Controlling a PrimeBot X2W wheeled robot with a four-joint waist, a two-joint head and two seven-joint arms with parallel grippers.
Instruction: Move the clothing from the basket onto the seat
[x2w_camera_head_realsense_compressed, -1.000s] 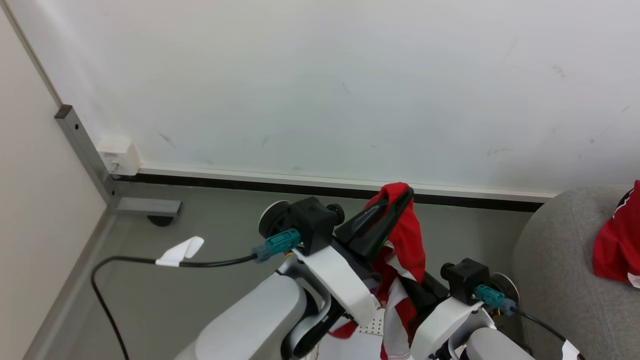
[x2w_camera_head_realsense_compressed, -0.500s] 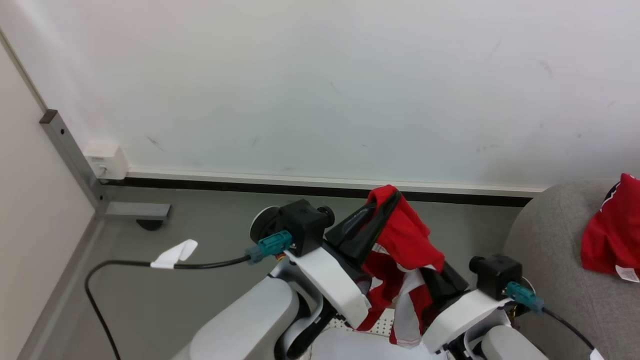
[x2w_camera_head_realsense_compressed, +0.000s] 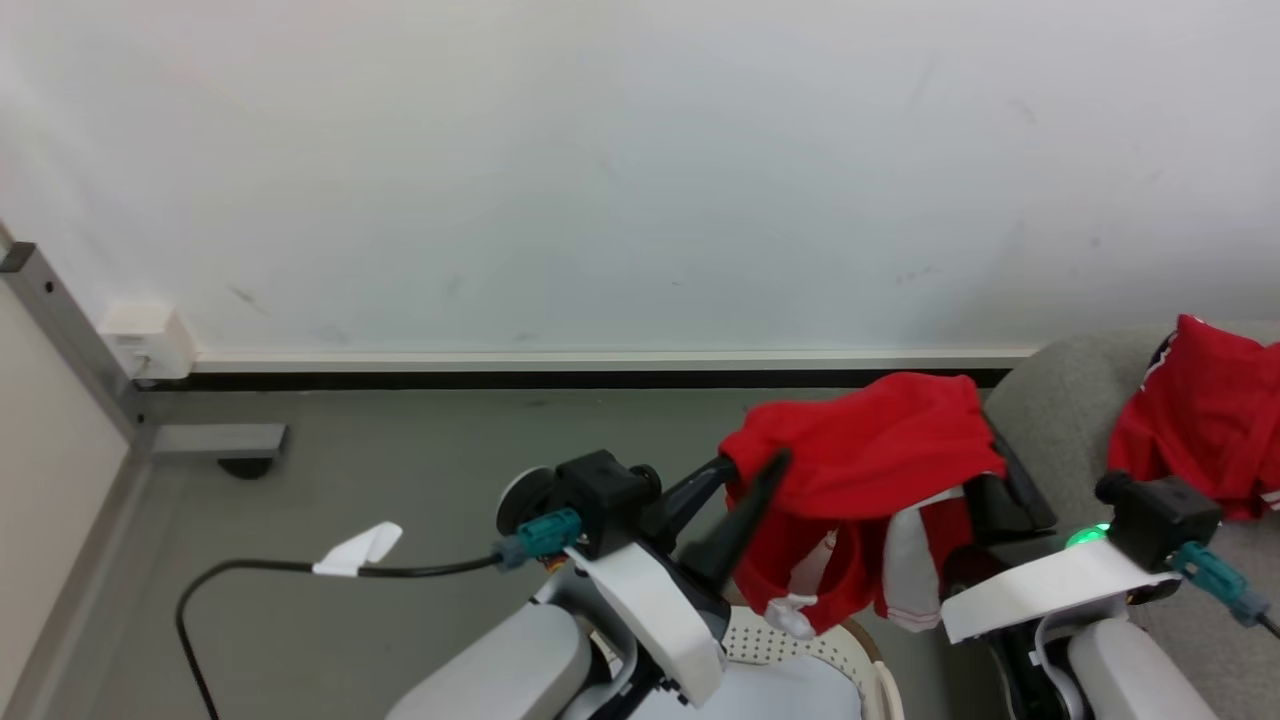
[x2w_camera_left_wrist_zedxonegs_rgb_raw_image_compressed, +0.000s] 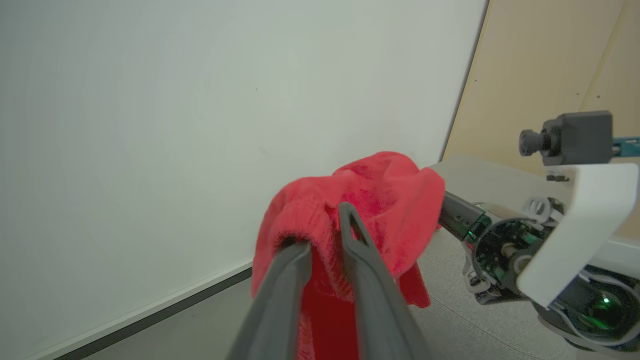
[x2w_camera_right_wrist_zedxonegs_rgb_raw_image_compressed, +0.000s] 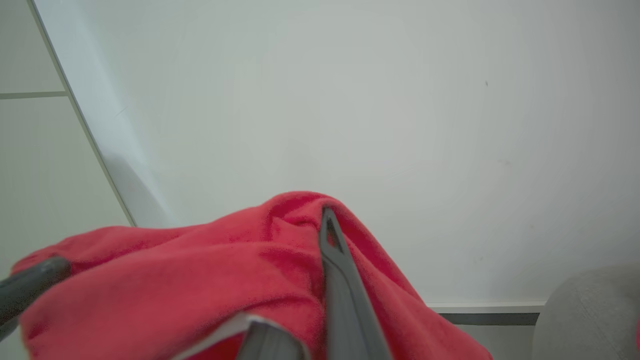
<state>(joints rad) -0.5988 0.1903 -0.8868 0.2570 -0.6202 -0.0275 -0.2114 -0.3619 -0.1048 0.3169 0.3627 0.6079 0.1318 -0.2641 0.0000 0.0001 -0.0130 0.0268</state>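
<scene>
Bright red garment (x2w_camera_head_realsense_compressed: 870, 450) up front, white panels + white trim showing underneath; 2nd garment (x2w_camera_head_realsense_compressed: 1200, 420) same red w/ a sliver of black at its edge, seat (x2w_camera_head_realsense_compressed: 1060, 400) light grey. Basket (x2w_camera_head_realsense_compressed: 780, 640) white, dotted all over w/ perforations, brown rim. Bkgd: wall (x2w_camera_head_realsense_compressed: 640, 150) off-white, floor (x2w_camera_head_realsense_compressed: 400, 450) grey-green, skirting (x2w_camera_head_realsense_compressed: 500, 379) black, cable (x2w_camera_head_realsense_compressed: 440, 571) black w/ white tag + teal plug.

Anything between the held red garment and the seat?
My right gripper. The red garment hangs from the right hand above the basket, just left of the grey seat, where a second red garment lies.
</scene>
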